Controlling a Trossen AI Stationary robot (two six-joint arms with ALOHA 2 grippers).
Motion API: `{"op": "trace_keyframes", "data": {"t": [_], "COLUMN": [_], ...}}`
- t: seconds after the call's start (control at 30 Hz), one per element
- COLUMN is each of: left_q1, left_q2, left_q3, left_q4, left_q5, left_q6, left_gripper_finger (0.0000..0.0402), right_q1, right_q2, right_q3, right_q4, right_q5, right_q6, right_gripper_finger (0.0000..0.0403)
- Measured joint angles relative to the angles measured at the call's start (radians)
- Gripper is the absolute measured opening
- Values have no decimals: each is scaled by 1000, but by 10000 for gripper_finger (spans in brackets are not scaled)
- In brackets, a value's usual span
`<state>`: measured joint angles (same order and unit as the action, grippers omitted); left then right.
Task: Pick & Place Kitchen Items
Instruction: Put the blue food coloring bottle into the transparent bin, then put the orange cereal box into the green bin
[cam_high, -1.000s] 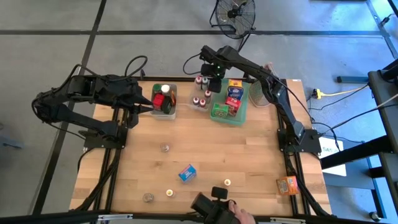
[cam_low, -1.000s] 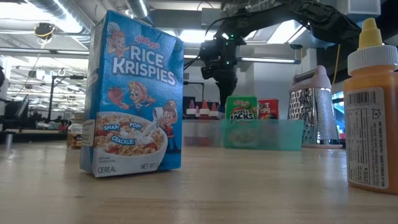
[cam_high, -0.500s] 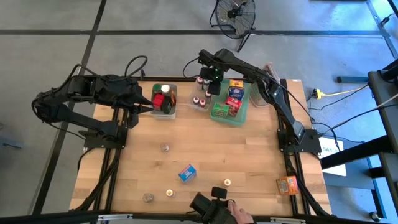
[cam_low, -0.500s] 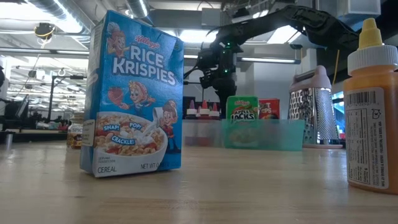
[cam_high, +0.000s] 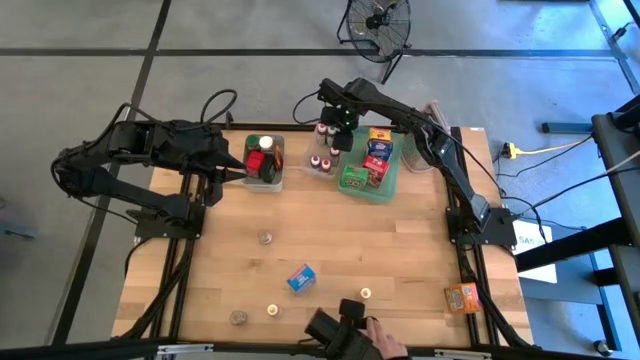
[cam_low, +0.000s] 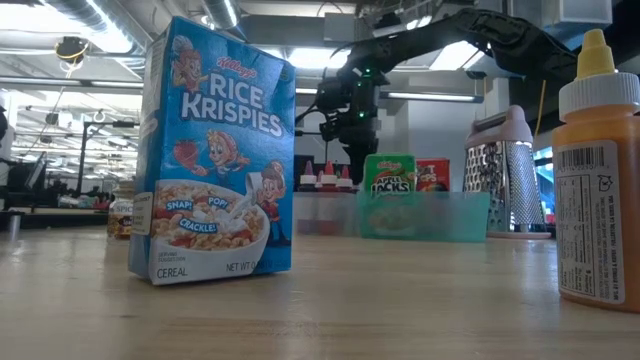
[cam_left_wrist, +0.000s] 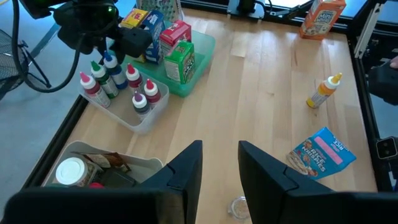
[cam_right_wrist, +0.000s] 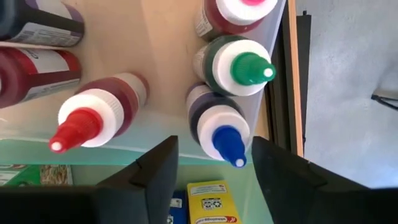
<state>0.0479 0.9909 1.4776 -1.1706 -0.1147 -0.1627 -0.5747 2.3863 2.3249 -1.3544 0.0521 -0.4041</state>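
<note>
My right gripper (cam_high: 340, 133) hangs open, pointing down into a clear bin (cam_high: 322, 163) of tiny bottles at the table's far middle. In the right wrist view its fingers (cam_right_wrist: 155, 171) stand on either side of a blue-capped bottle (cam_right_wrist: 217, 127), which stands upright on the bin floor beside a green-capped bottle (cam_right_wrist: 239, 65) and a red-capped bottle (cam_right_wrist: 93, 121). I see no touch. My left gripper (cam_left_wrist: 221, 149) waits open and bare above a second clear bin (cam_high: 265, 160) of jars at the far left.
A green tray (cam_high: 392, 175) of small food boxes adjoins the bottle bin. Loose on the table: a blue Rice Krispies box (cam_high: 301, 277), an orange box (cam_high: 462, 297), small jars (cam_high: 265, 238) and an orange squeeze bottle (cam_left_wrist: 323, 92). A grater (cam_low: 505, 170) stands far right. A person's hand (cam_high: 380, 340) shows at the near edge.
My right gripper has sunk toward the clear bin of bottles and then held still. My left arm has kept still.
</note>
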Motion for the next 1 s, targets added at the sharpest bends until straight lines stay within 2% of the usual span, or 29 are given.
{"op": "trace_keyframes", "data": {"t": [0.33,0.63,0.83,1.0], "left_q1": [0,0,0,0], "left_q2": [0,-3,-12,-16], "left_q3": [0,-40,-148,-155], "left_q4": [0,16,83,124], "left_q5": [0,0,16,36], "left_q6": [0,0,35,67], "left_gripper_finger": [98,98,98,98], "right_q1": [3,27,70,147], "right_q2": [-14,-119,-237,-361], "right_q3": [30,31,31,31], "right_q4": [-89,-93,-182,-216], "right_q5": [50,42,-107,-230], "right_q6": [75,121,174,201], "right_gripper_finger": [270,277,277,277]}}
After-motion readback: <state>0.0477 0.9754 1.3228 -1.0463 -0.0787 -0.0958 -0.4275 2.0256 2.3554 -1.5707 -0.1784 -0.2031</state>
